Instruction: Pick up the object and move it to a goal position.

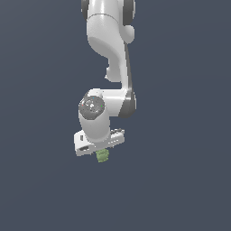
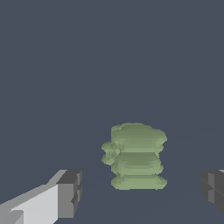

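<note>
Wide-spread gripper [image 2: 140, 194] fingers [image 2: 70, 192] flank the green chunk [image 2: 138, 156] without touching, gripping nothing, so the grasp step seemingly remains: close on it, then lift.

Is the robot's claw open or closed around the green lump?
Open. The gripper fingers sit apart from the green lump, gaps showing both sides.

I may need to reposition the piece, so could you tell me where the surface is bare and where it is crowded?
The grey surface is bare on every side of the arm in the exterior view. The only crowded spot is under the tool, where the green ridged object sits between its open fingers with gaps on both sides.
</note>
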{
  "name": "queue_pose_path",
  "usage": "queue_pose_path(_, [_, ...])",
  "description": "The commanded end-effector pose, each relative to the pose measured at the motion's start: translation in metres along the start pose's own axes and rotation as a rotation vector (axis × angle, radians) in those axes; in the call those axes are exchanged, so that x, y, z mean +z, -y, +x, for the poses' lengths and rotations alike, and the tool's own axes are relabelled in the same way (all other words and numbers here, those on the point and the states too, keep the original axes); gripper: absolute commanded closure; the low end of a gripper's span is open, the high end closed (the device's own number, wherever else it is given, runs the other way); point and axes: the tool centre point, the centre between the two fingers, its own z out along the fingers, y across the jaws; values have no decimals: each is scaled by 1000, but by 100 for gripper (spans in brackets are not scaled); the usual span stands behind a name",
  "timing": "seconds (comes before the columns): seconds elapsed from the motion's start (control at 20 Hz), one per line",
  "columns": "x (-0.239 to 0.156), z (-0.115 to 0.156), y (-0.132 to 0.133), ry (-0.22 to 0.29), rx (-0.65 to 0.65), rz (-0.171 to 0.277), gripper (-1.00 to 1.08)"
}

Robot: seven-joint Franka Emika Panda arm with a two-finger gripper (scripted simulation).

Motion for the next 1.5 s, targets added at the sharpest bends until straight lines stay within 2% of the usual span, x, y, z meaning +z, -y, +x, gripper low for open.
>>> queue_pose_path(0.0, [3, 0, 0, 0, 0, 0, -92])
queue_pose_path(0.45, [46, -1, 0, -1, -4, 0, -92])
queue_pose_path(0.75, [50, 1, 0, -1, -4, 0, -92])
queue_pose_path(0.8, [50, 1, 0, -1, -4, 0, 108])
queue_pose_path(1.45, [48, 1, 1, -1, -4, 0, 108])
